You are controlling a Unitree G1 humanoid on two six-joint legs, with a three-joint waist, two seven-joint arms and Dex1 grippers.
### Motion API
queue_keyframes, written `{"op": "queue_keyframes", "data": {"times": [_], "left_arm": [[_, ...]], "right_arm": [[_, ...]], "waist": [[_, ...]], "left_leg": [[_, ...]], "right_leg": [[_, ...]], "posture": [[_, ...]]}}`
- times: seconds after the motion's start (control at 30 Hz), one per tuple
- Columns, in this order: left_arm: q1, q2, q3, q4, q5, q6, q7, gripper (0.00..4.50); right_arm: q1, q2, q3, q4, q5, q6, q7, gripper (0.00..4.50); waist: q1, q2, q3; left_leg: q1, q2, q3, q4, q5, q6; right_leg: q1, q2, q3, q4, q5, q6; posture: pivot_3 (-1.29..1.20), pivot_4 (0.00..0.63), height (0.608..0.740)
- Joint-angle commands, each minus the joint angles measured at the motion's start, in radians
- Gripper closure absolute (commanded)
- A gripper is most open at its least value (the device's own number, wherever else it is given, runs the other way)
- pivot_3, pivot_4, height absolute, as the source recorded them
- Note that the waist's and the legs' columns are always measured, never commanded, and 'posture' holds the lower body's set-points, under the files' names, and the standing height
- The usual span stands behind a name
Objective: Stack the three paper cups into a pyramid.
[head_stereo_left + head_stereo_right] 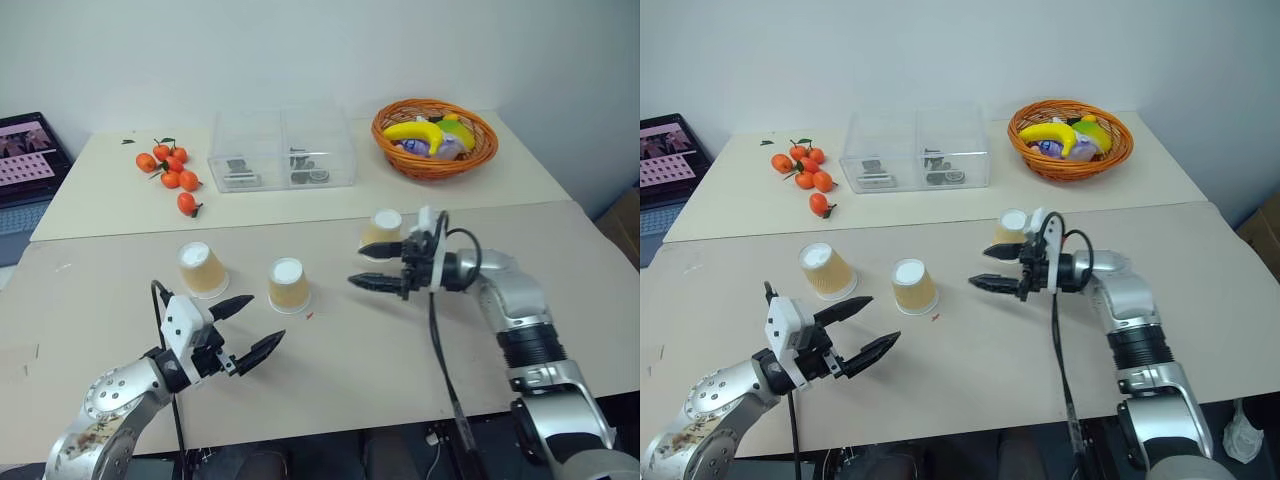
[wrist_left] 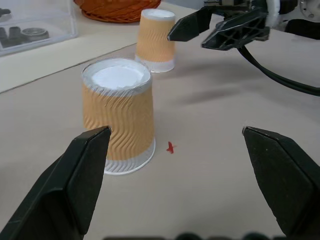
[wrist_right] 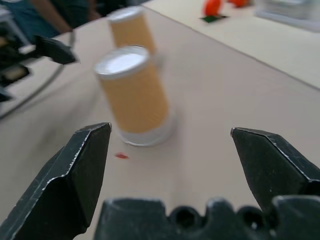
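Three paper cups, all upside down on the near table, none stacked:
- Left cup (image 1: pixel 202 268): stands toward the left, apart from the others.
- Middle cup (image 1: pixel 288 284): stands just right of the left cup, a gap between them; a small red mark (image 1: pixel 310 316) lies on the table beside its rim.
- Right cup (image 1: pixel 383 230): stands farther back and to the right, just behind the right gripper.

Left gripper (image 1: pixel 246 328): fingers spread wide, nothing between them; hovers over the near left of the table, pointing toward the middle cup, clear of it.

Right gripper (image 1: pixel 372 266): fingers apart, holding nothing; points leftward, its upper finger close in front of the right cup. Contact cannot be told.

Near table (image 1: pixel 380 350): pale beige top.

Far table, butted behind it:
- Mandarins (image 1: pixel 170 170): small orange cluster, far left.
- Clear plastic box (image 1: pixel 283 150): centre, dark small parts inside.
- Wicker basket (image 1: pixel 435 138): far right, holding a banana and other fruit.

Laptop (image 1: pixel 25 165): at the far left edge, screen lit.
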Motion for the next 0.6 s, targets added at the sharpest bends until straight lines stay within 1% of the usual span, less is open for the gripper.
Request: {"op": "queue_keyframes", "data": {"times": [0.03, 0.17, 0.3, 0.43, 0.6], "left_arm": [[-0.065, 0.022, 0.003, -0.017, -0.034, 0.018, -0.012, 0.0], [-0.1, 0.036, 0.003, 0.003, -0.036, 0.024, -0.027, 0.0], [-0.114, 0.032, -0.005, 0.019, -0.029, 0.024, -0.03, 0.0], [-0.129, 0.022, -0.013, 0.028, -0.026, 0.029, -0.023, 0.0], [-0.138, 0.013, -0.017, 0.03, -0.029, 0.038, -0.014, 0.0]], "right_arm": [[-0.016, -0.041, -0.043, 0.061, -0.078, -0.141, -0.071, 0.02], [-0.049, -0.063, -0.062, 0.17, -0.132, -0.206, -0.14, 0.02], [-0.052, -0.078, -0.083, 0.214, -0.141, -0.256, -0.161, 0.02], [-0.068, -0.068, -0.083, 0.25, -0.148, -0.282, -0.181, 0.02], [-0.128, -0.034, -0.067, 0.293, -0.157, -0.3, -0.189, 0.02]], "waist": [[0.0, 0.0, 0.0], [-0.004, 0.0, 0.0], [-0.002, 0.0, 0.0], [-0.002, 0.0, 0.0], [-0.006, 0.0, 0.0]], "left_leg": [[0.0, 0.0, 0.0, 0.0, 0.0, 0.0], [0.0, 0.0, 0.001, 0.0, 0.0, 0.0], [0.0, 0.0, 0.001, 0.0, 0.0, 0.0], [-0.001, 0.0, 0.001, 0.0, 0.0, 0.0], [0.0, 0.0, 0.001, 0.0, 0.0, 0.0]], "right_leg": [[0.0, 0.0, 0.0, 0.0, 0.0, 0.0], [0.0, 0.0, 0.001, -0.001, 0.0, 0.0], [0.0, 0.0, 0.001, -0.001, 0.0, 0.0], [0.0, 0.0, 0.001, -0.001, 0.0, 0.0], [0.0, 0.0, 0.001, -0.001, 0.0, 0.0]], "posture": [[0.0, 0.15, 0.738], [0.0, 0.15, 0.738], [0.0, 0.15, 0.738], [0.0, 0.15, 0.738], [0.0, 0.15, 0.738]]}}
